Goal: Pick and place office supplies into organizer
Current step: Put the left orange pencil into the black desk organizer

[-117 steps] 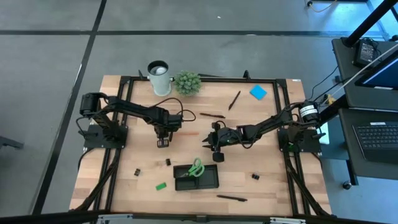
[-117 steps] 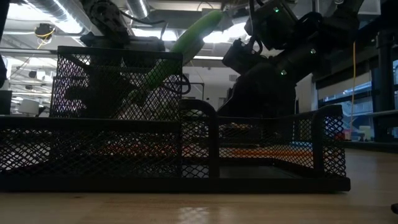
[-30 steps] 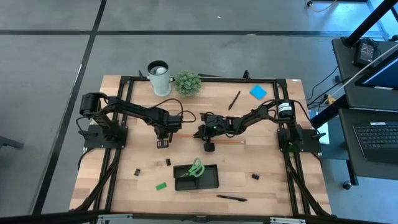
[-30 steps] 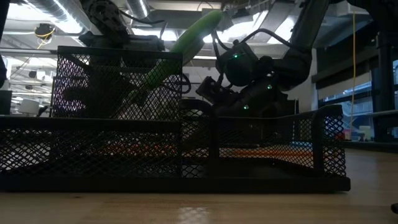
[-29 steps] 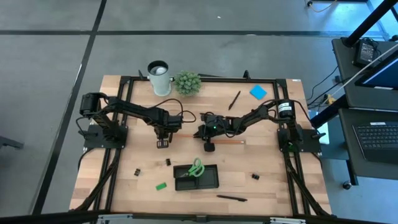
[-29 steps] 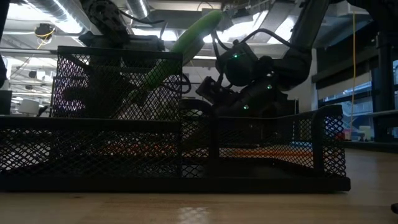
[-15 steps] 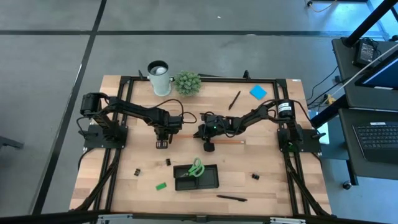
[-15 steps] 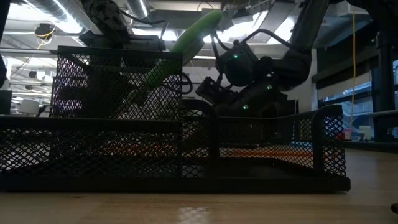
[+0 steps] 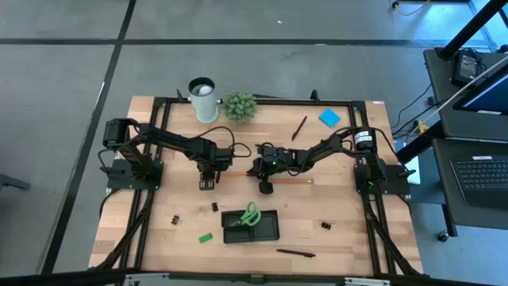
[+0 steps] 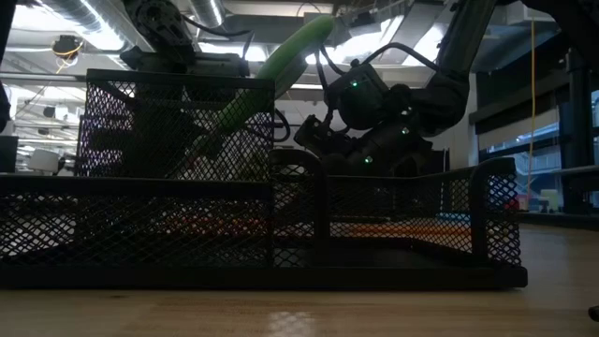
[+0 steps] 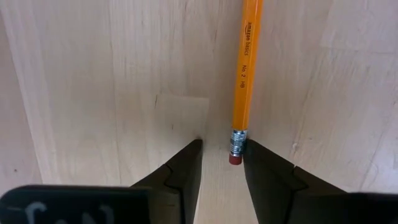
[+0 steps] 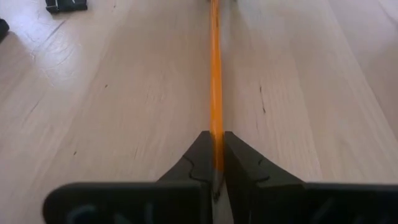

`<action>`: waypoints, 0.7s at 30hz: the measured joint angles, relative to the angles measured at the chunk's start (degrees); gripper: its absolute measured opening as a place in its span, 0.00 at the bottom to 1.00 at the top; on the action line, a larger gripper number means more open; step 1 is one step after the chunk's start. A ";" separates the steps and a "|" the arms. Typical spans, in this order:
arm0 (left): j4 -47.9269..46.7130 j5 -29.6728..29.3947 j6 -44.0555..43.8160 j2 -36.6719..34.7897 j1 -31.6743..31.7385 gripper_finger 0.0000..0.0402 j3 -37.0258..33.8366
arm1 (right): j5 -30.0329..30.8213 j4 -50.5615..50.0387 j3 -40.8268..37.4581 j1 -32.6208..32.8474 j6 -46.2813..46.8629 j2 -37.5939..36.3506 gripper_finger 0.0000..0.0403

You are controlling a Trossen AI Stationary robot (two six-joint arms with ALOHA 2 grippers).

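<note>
Near the middle of the light wooden desk, the right gripper had its dark fingers pinched on one end of a slim orange wooden pencil that lay flat on the boards. Closer to the left edge, the left gripper was low over the eraser end of the same pencil, its fingers narrowly parted, the pink eraser tip between them and close against one finger. The black mesh organizer tray sat near the front edge, with the green-handled scissors propped in its left compartment.
</note>
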 joint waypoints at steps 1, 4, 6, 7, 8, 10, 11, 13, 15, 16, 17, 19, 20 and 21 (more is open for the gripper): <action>-0.05 0.05 0.00 -0.01 0.00 0.29 0.02 | 0.02 0.00 0.00 0.00 -0.13 0.00 0.06; -0.18 1.43 -0.06 -0.04 0.08 0.31 0.02 | 0.19 0.00 0.00 0.00 0.07 0.00 0.06; -0.24 2.17 -0.20 -0.04 -0.05 0.32 0.02 | 0.98 0.00 0.00 0.04 1.28 0.00 0.06; -0.26 2.18 -0.17 -0.04 -0.20 0.33 0.02 | 1.54 0.02 0.00 0.04 1.50 0.00 0.06; -0.28 2.06 -0.17 -0.04 -0.36 0.34 0.02 | 1.89 0.06 0.00 0.06 1.70 0.00 0.06; -0.28 2.03 -0.17 -0.04 -0.56 0.36 0.00 | 1.93 0.50 -0.02 0.04 2.74 0.01 0.06; -0.25 1.91 -0.18 -0.04 -0.57 0.37 0.00 | 1.94 0.89 -0.02 0.04 3.04 0.02 0.06; -0.19 1.11 -0.31 -0.04 -0.63 0.38 0.00 | 1.58 1.61 -0.10 0.03 3.41 0.07 0.06; -0.19 0.41 -0.35 -0.04 -0.70 0.38 0.00 | 1.17 2.54 -0.11 0.04 4.25 0.11 0.06; -0.17 0.27 -0.33 -0.04 -0.70 0.38 0.00 | 1.18 2.90 -0.11 0.05 4.38 0.12 0.06; -0.17 0.19 -0.33 -0.04 -0.70 0.38 0.00 | 1.20 3.12 -0.11 0.11 4.45 0.13 0.06; -0.17 0.04 -0.33 -0.04 -0.70 0.38 0.00 | 1.22 3.26 -0.11 0.11 4.45 0.15 0.06; -0.17 -0.05 -0.34 -0.04 -0.70 0.37 0.00 | 1.20 3.26 -0.11 0.09 4.49 0.15 0.06; -0.17 -0.14 -0.35 -0.04 -0.70 0.37 0.00 | 1.20 3.26 -0.11 0.11 4.49 0.15 0.06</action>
